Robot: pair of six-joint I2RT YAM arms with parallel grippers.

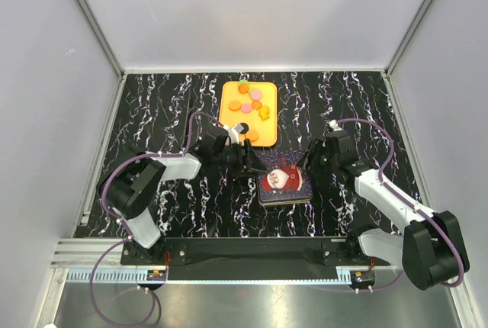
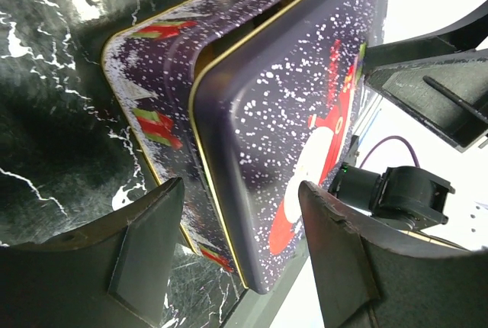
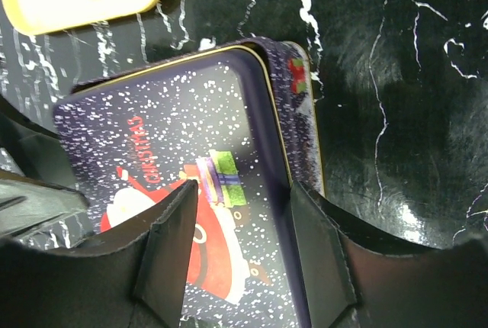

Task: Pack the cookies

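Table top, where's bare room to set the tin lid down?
Free: the table left of the tray, the far right corner beyond the right pincer, and the near strip in front of the tin. Crowded: the middle, where the left pincer and right pincer flank the tin by the tray.

Tin lid (image 3: 191, 137), right wrist view: I read "CHRISTMAS" in red capitals, running along the lid's left part, just beside the Santa picture (image 3: 145, 206).
Tin lid, left wrist view: I see red lettering near the far right edge, too skewed to read.
Tin lid, top view: too small for me to read.
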